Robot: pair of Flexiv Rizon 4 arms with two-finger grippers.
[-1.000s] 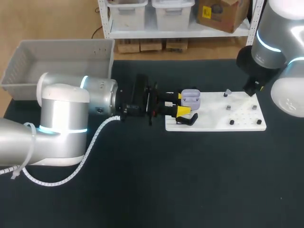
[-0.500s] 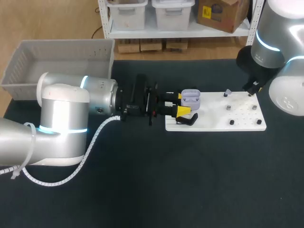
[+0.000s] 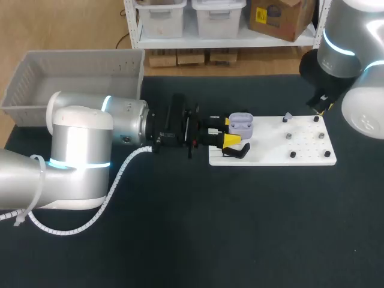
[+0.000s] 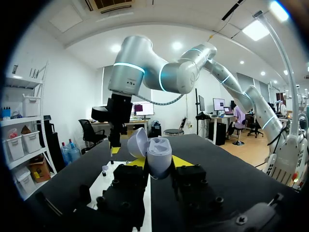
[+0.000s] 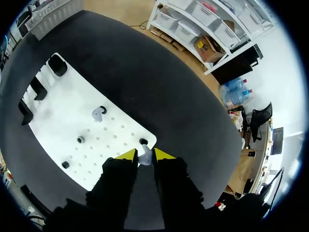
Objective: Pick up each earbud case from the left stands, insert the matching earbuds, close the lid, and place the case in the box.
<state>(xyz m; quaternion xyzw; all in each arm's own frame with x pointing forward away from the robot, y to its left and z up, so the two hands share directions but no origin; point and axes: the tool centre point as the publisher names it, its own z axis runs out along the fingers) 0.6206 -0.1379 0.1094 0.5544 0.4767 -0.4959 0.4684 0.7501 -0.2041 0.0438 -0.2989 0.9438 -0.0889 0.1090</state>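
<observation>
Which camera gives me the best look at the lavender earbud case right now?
Left wrist view: the open earbud case sits close up between the left end effector fingers, lid up. Head view shows it small, from above. Right wrist view doesn't show it.

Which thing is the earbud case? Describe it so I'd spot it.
Find the white board on the dark table. At its left end, the left arm's hand grips the case from both sides. It is the only pale lilac rounded box with its lid flipped open; its neighbours are small black pegs and a tiny earbud.
</observation>
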